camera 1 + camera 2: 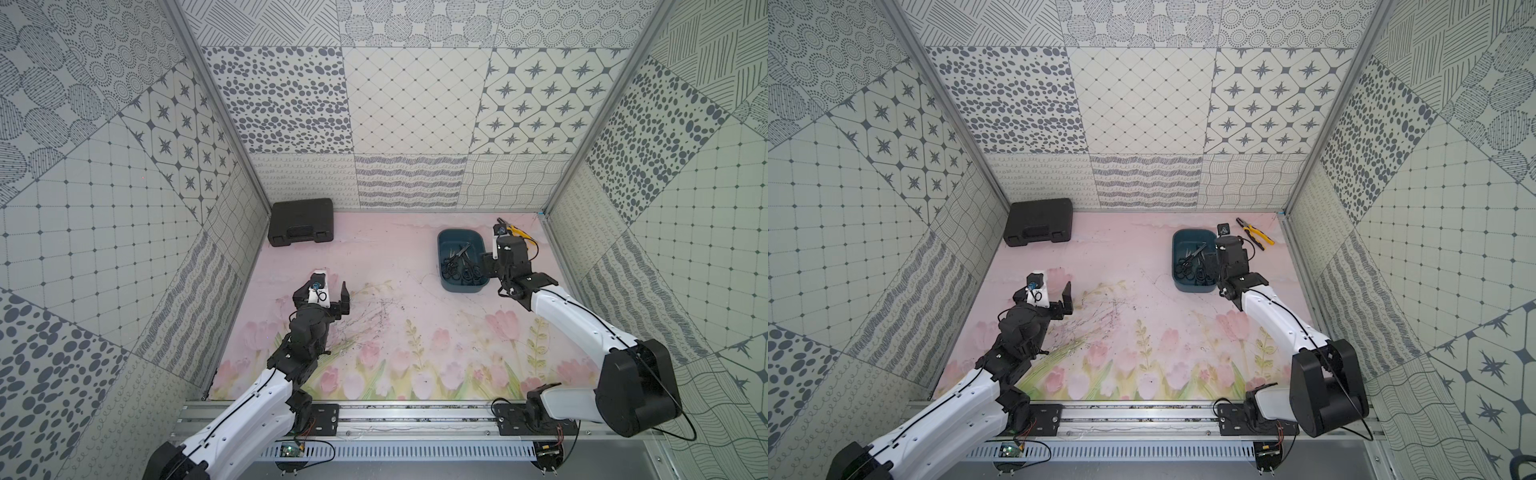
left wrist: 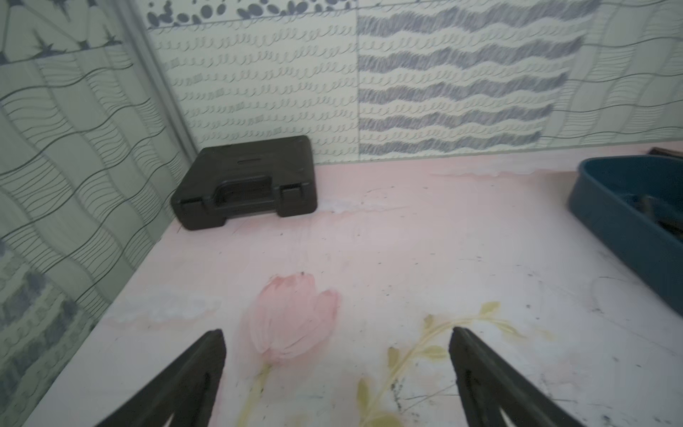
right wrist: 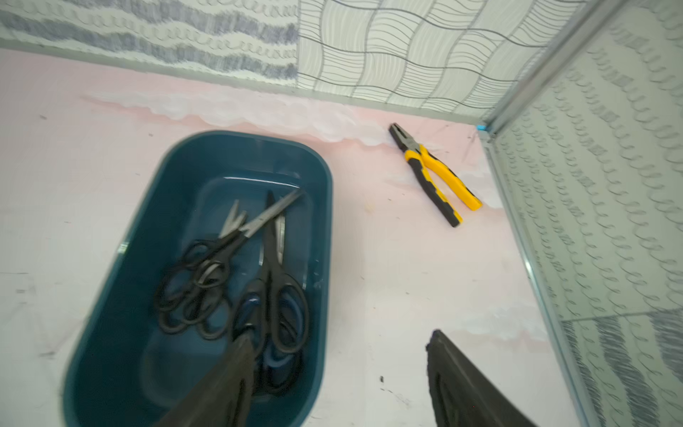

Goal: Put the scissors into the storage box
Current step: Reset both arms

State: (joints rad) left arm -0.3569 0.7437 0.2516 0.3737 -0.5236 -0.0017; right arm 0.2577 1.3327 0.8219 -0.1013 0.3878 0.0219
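Note:
The dark teal storage box stands at the back right of the table; both top views show the box. Several scissors lie crossed in it, most with black loop handles, and a dark blue-handled pair lies under them. My right gripper hangs open and empty over the box's right wall near its front end, one finger above the scissor handles, the other above the table. My left gripper is wide open over the pink mat at the left, holding nothing.
Yellow-and-black pliers lie on the table between the box and the right wall. A black hard-shell case sits in the back left corner. Patterned walls close in three sides.

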